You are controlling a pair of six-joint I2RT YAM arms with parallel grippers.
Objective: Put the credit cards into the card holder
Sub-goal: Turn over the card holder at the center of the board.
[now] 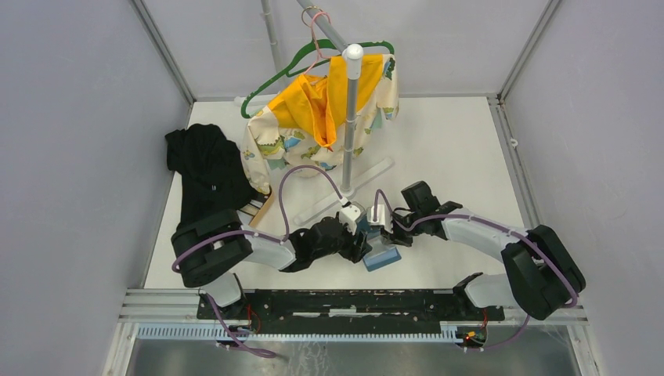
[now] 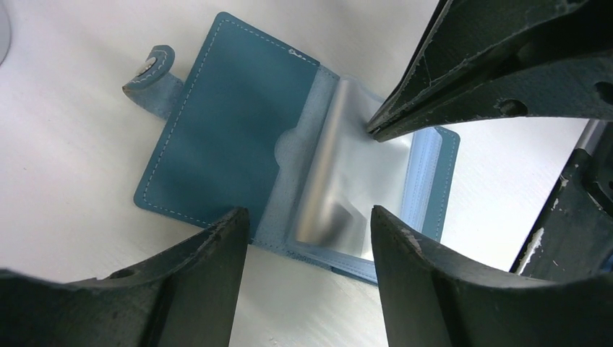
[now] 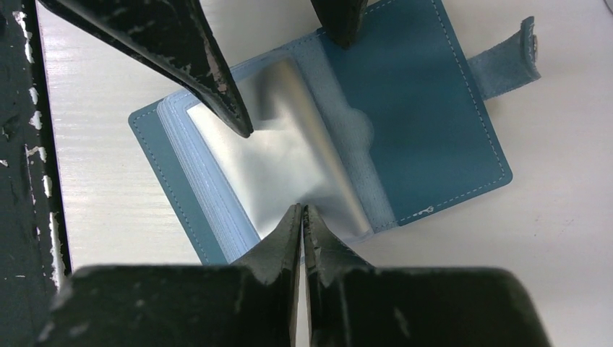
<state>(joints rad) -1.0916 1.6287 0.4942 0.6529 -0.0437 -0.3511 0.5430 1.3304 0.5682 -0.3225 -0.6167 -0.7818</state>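
Shows a small, square, teal-blue wallet-like card holder [image 2: 224,130] lying open, inside up, on the white desk [image 1: 462,149], with its strap tab [image 2: 155,65] sticking out from one cover. Places the left gripper [image 2: 307,213] over the card holder's near edge, fingers well apart and holding nothing. Places the right gripper [image 3: 302,210] at the card holder's opposite edge, fingers pressed together and pinched on the rim of a clear plastic sleeve [image 3: 289,159], which arches up off the pale blue-grey stack beneath.
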